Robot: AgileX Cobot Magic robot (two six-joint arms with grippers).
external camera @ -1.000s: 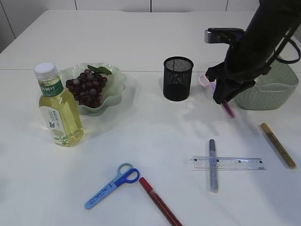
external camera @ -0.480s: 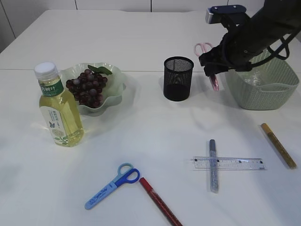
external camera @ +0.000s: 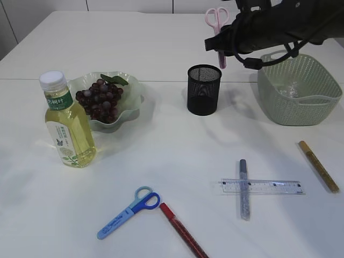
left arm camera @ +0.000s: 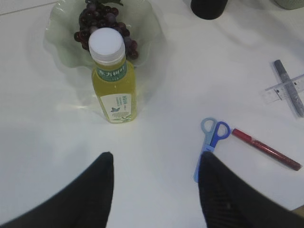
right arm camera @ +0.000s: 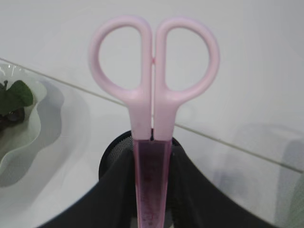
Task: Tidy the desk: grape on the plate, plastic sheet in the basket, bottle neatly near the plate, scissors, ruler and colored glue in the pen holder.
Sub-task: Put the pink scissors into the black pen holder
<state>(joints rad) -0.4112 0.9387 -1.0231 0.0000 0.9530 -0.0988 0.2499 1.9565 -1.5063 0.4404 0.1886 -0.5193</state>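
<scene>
Right arm's fingers (right arm camera: 152,190) are clamped on the pink scissors (external camera: 217,19), hanging handles-up just above the pen holder (external camera: 204,89). Left fingers (left arm camera: 154,190) hover spread, holding nothing. Next it probably needs to line up and lower them in.

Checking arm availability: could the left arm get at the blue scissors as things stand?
Probably yes: the left pincer is open and empty, and the blue scissors lie flat with bare table between.
</scene>
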